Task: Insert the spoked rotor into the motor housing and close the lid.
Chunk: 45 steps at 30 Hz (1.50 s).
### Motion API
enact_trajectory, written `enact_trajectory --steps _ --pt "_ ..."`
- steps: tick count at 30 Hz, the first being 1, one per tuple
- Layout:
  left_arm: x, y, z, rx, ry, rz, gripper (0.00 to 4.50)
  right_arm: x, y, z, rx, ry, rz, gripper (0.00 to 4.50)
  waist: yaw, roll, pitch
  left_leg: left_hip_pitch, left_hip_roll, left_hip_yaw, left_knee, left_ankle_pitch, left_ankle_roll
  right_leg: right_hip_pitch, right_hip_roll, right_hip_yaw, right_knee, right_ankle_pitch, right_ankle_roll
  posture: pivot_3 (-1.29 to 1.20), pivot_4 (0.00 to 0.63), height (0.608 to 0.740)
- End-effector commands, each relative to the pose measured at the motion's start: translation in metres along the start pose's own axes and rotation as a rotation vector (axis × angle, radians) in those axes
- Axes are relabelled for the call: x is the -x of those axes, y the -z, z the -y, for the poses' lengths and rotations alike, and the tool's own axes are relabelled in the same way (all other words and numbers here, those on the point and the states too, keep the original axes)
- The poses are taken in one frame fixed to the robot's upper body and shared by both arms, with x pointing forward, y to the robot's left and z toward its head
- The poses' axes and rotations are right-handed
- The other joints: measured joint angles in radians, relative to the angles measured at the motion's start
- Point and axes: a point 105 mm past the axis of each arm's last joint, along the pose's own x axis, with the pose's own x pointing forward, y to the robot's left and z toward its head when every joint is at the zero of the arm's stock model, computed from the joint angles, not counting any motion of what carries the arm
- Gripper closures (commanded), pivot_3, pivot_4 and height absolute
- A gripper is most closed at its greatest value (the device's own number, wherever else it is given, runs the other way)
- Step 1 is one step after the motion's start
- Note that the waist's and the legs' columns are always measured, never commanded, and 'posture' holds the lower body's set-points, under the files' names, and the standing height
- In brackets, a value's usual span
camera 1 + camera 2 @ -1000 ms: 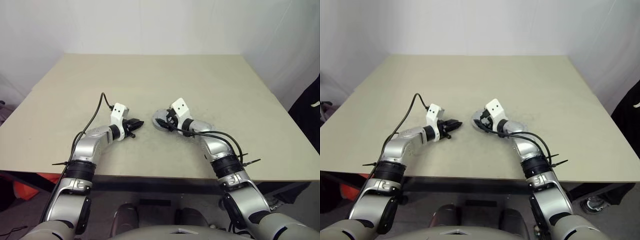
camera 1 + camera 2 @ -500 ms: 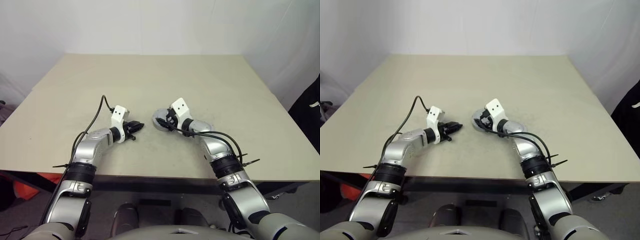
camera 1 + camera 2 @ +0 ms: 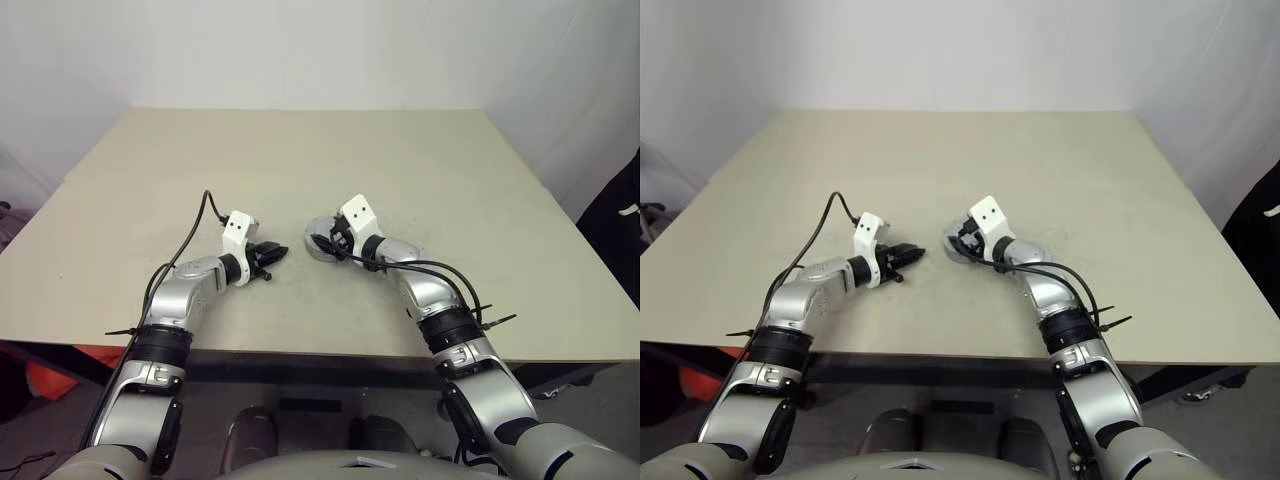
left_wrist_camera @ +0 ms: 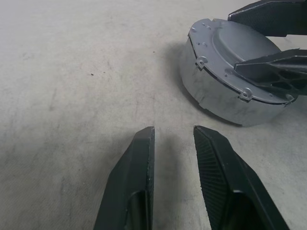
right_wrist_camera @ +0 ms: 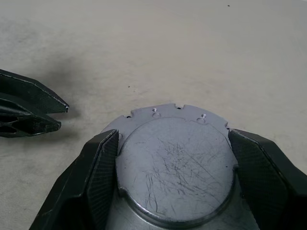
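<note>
The silver round motor housing [image 4: 216, 98] stands on the table in front of me. The lid [image 5: 175, 167], a grey disc with a notched rim and a paler centre circle, lies flat on top of it. My right gripper [image 5: 172, 135] reaches in from the right, shut on the lid, with one black finger [image 5: 98, 167] pressed against each side of its raised centre. My left gripper [image 4: 173, 132] hovers low over the table just left of the housing, open with a narrow gap and nothing between its fingers. The spoked rotor is hidden from view.
The beige table [image 3: 300, 150] stretches wide beyond and to both sides of the housing. Its front edge runs close under my forearms. White walls stand behind the table.
</note>
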Motion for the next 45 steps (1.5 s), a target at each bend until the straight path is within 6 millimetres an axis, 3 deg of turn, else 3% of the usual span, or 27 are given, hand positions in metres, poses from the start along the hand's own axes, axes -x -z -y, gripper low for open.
enact_trajectory --steps 1,9,18,31,35,42,45 --pt "0.001 -0.010 0.002 -0.032 0.007 0.028 3.13 0.000 0.009 0.000 0.012 -0.009 -0.045 1.30 0.000 0.000 0.000 0.000 0.000 0.000 0.000 0.000 0.000 0.000 0.000 0.000 0.000 0.000 0.000 0.00 0.000 0.740" --pt "-0.002 -0.012 0.007 -0.010 0.019 0.039 3.13 0.009 0.038 -0.010 -0.012 -0.094 -0.194 1.30 0.003 -0.001 -0.001 0.000 0.000 0.000 0.000 -0.001 0.002 0.002 0.000 0.000 -0.001 0.000 0.000 0.00 0.000 0.740" --pt "-0.020 -0.030 0.020 0.068 0.044 0.084 3.13 0.009 0.040 -0.009 -0.017 -0.082 -0.221 1.30 0.004 -0.004 -0.004 0.001 -0.001 0.000 0.000 -0.003 0.004 0.004 -0.002 0.000 -0.001 -0.001 0.001 0.00 0.000 0.740" --pt "-0.016 -0.023 0.019 0.069 0.039 0.072 3.13 0.010 0.059 -0.007 -0.017 -0.057 -0.313 1.30 0.004 -0.004 -0.004 0.007 -0.001 0.000 0.000 -0.004 0.007 0.010 -0.002 0.001 -0.002 -0.002 0.002 0.00 0.000 0.740" --pt "-0.015 -0.022 0.019 0.070 0.037 0.072 3.13 0.007 0.068 -0.009 -0.019 -0.054 -0.348 1.30 0.003 -0.004 -0.005 0.017 -0.001 0.000 0.000 -0.006 0.010 0.018 -0.002 0.001 -0.002 -0.006 0.008 0.00 0.000 0.740" --pt "-0.012 -0.022 0.014 0.070 0.024 0.072 3.13 0.007 0.062 -0.005 -0.031 -0.045 -0.326 1.30 0.002 -0.005 -0.006 0.020 -0.001 0.000 -0.001 -0.006 0.009 0.020 -0.002 0.001 -0.002 -0.008 0.010 0.00 0.000 0.740" --pt "-0.012 -0.021 0.014 0.071 0.022 0.071 3.13 0.007 0.050 -0.005 -0.040 -0.061 -0.278 1.30 0.002 -0.005 -0.006 0.020 -0.001 0.000 -0.001 -0.006 0.009 0.020 -0.002 0.001 -0.002 -0.008 0.010 0.00 0.000 0.740"
